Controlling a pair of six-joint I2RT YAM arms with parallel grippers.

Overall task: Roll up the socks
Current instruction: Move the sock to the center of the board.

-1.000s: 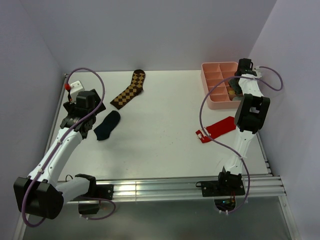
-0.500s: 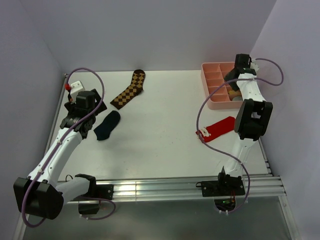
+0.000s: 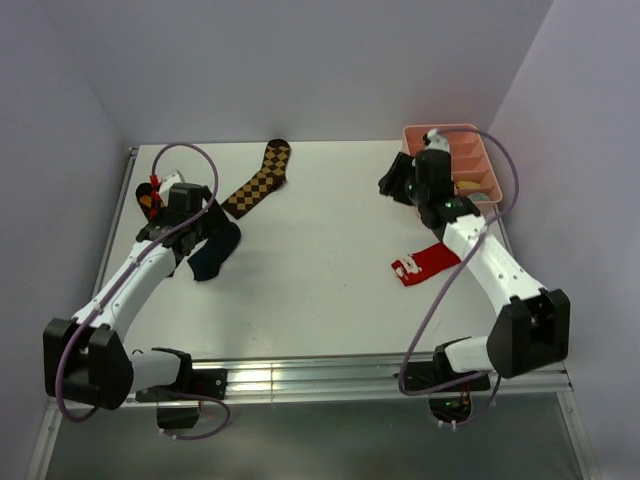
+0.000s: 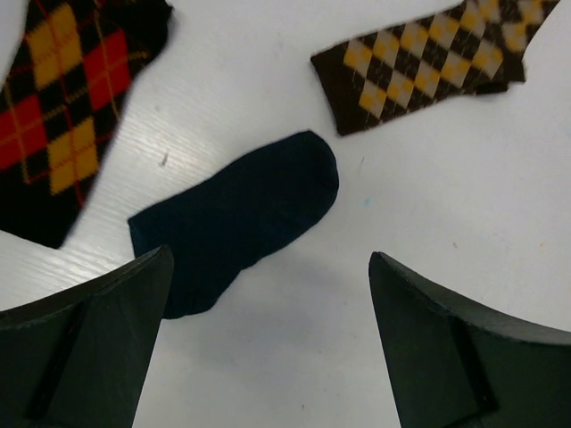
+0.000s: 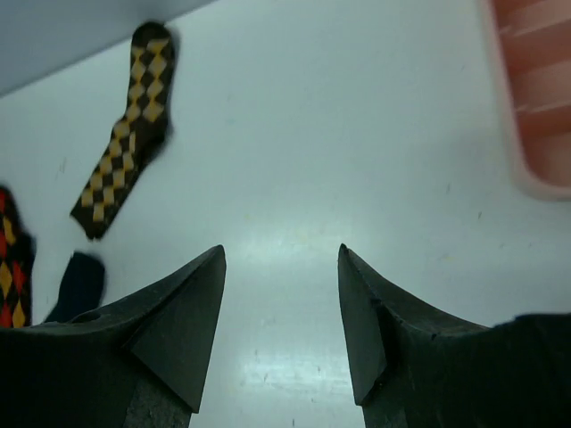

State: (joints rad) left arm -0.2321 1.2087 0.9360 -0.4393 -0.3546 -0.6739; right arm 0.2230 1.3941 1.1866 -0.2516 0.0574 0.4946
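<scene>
I see a short, plain dark navy cloth ankle sock [image 4: 241, 218] lying flat and unrolled, slanted on the left side of the white tabletop [image 4: 294, 357], its rounded toe pointing away.

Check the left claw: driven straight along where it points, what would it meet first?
Probably the short dark navy ankle sock on the white table under the open left claw, offset toward one finger. Depth unclear; it might touch bare table beside it.

The navy sock [image 4: 236, 218] is matt, soft knit cloth, like the checkered sock [image 4: 428, 62] and the argyle sock [image 4: 62, 107]. The white worktop [image 4: 428, 232] is smooth, faintly glossy, lightly grained. The pink tray [image 5: 535, 98] looks smooth plastic.
</scene>
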